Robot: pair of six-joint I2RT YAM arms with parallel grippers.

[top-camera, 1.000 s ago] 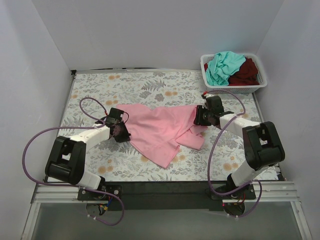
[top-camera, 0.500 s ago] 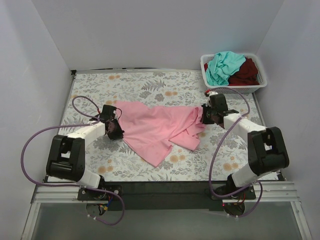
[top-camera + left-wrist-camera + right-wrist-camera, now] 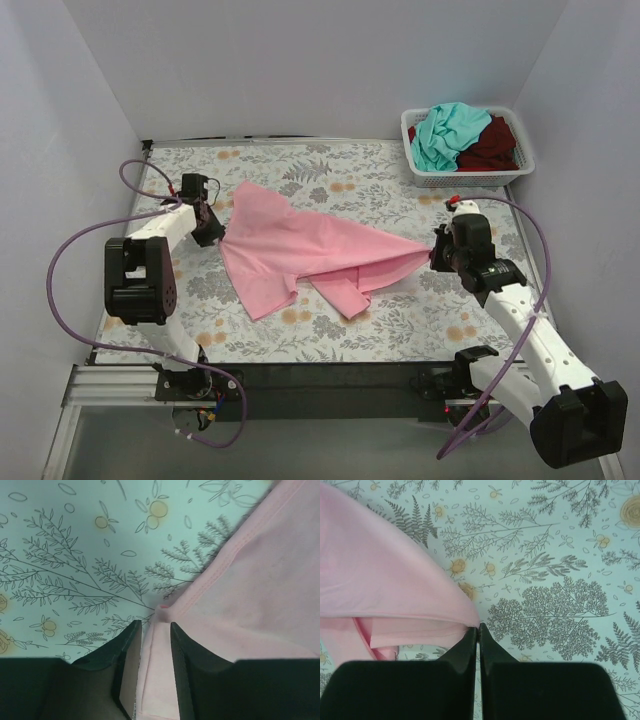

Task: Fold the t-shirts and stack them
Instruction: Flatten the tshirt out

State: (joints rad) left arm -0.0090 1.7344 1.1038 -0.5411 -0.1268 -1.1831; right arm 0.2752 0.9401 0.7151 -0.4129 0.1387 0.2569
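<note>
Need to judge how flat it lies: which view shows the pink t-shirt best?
Top external: the whole pink t-shirt shows, stretched between left gripper and right gripper. Each wrist view shows only the part around the grip.

Pink tee (image 3: 260, 580) cut off by right and bottom edges in left wrist view, and by left edge in right wrist view. Cloth between left claw (image 3: 155, 627) fingers ran off bottom edge. Pinched corner hidden inside right claw (image 3: 478, 628). Neck label too small to find. Red tee (image 3: 492, 145) partly buried under teal tee (image 3: 445, 135) in basket (image 3: 470, 178).
</note>
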